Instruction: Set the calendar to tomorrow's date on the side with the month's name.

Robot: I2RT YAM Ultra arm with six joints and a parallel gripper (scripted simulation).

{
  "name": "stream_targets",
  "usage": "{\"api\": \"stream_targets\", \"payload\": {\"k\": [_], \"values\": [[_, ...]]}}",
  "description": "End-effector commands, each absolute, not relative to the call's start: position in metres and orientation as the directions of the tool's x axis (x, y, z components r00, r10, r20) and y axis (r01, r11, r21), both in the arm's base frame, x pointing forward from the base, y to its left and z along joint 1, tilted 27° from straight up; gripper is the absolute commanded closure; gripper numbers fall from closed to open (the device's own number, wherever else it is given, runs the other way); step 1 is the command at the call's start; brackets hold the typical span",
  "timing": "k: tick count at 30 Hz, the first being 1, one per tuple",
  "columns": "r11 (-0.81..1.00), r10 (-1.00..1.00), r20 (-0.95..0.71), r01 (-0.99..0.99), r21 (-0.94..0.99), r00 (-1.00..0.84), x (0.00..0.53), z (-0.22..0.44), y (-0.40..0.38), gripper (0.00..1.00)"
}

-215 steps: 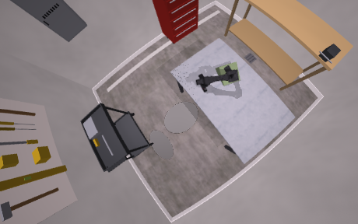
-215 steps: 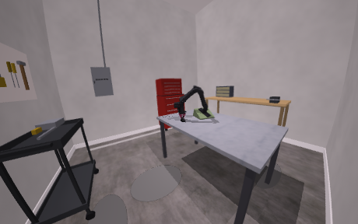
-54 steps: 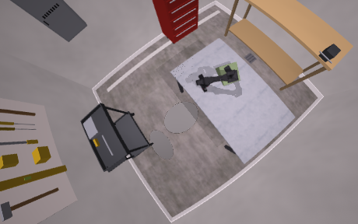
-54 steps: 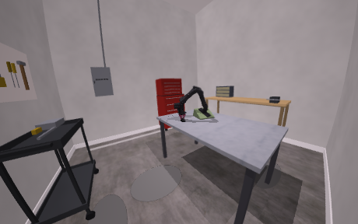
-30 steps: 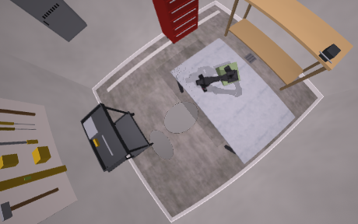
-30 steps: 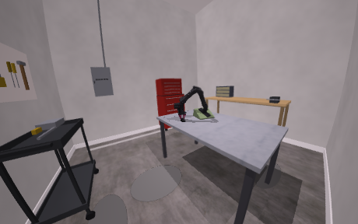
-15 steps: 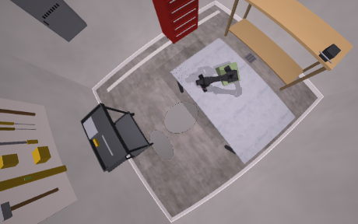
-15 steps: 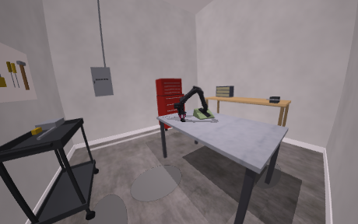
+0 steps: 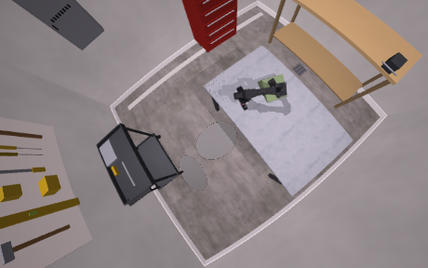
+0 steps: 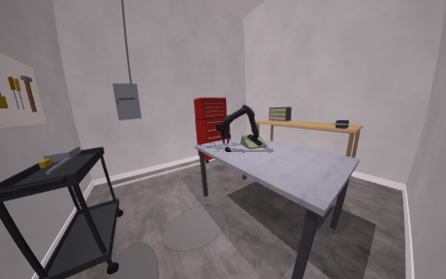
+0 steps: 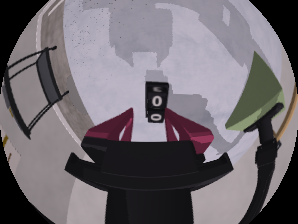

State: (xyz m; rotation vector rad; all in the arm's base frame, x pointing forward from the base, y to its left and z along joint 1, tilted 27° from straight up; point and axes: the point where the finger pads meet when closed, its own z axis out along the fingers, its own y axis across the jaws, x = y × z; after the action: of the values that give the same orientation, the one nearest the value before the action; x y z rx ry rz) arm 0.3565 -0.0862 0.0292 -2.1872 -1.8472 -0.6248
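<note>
Parted fingers by the calendar at the desk's edge

The desk calendar (image 10: pixel 228 149) (image 11: pixel 157 101) is on the desk (image 9: pixel 298 135) (image 10: pixel 296 165) (image 11: pixel 100 55), close to one long edge and toward the short end nearer the red tool cabinet (image 9: pixel 211 28) (image 10: pixel 211 108). In the exterior view, that puts it just in from the front long edge, not far from the desk's left corner.

The gripper (image 9: pixel 244 105) (image 10: pixel 226 141) (image 11: pixel 149 111) points down at it with its dark red fingers roughly half open. It has hold of nothing; desk surface shows between the left-hand fingertip in the wrist view and the calendar's dark blocks, while the other tip appears close to them. Whether that tip touches, I cannot tell.

White zeros show on two dark faces, one below the other in the wrist view, with a partly readable mark above. The month's name and the tray cannot be made out.

The black arm (image 9: pixel 256 91) (image 10: pixel 238 112) reaches over from its green wedge mount (image 9: pixel 272 98) (image 10: pixel 247 141) (image 11: pixel 255 95), farther in from that long edge.
</note>
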Motion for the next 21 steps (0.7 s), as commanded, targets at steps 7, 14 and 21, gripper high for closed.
{"api": "stream_targets", "payload": {"k": [7,14,21], "values": [[-0.188,0.881,0.453,0.979,0.077,0.133,0.342,0.059,-0.098,0.55],[-0.188,0.881,0.453,0.979,0.077,0.133,0.341,0.065,-0.101,0.55],[-0.188,0.881,0.453,0.979,0.077,0.133,0.341,0.065,-0.101,0.0]]}}
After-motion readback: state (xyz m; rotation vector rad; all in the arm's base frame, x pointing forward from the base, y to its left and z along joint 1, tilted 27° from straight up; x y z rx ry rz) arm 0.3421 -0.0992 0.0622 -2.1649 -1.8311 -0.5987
